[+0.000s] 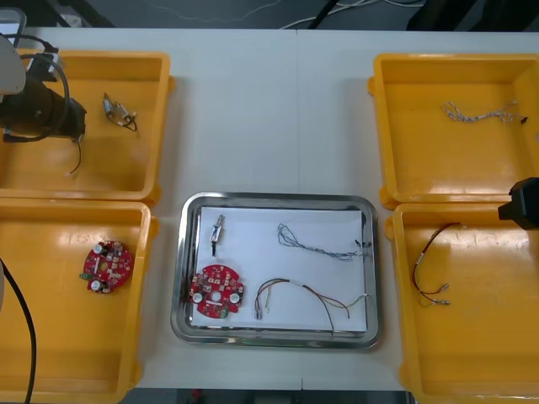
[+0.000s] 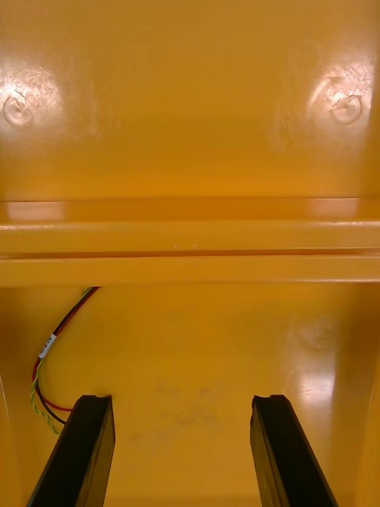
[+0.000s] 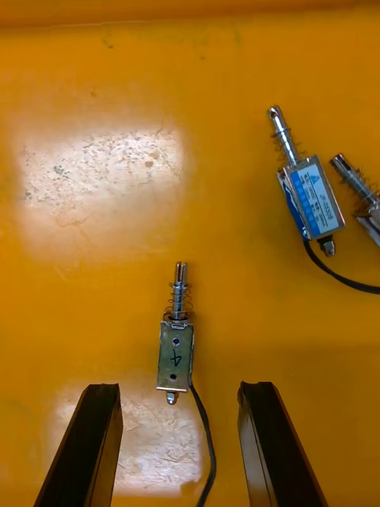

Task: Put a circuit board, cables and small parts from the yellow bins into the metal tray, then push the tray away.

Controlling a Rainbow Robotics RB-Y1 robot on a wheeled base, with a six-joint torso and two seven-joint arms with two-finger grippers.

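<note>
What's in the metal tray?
The metal tray holds a red circuit board, a small metal part, a blue and white cable and a red and yellow cable on its white inside. The board hides what's beneath it.

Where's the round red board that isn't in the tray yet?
In the front view, the loose red circuit board lies in the near yellow bin on the robot's left, just left of the metal tray, which already holds another board.

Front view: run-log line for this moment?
left tool open over small metal part, far left bin | right tool open, near right bin | metal tray: circuit board, second part, blue-white cable, red-yellow cable
</note>
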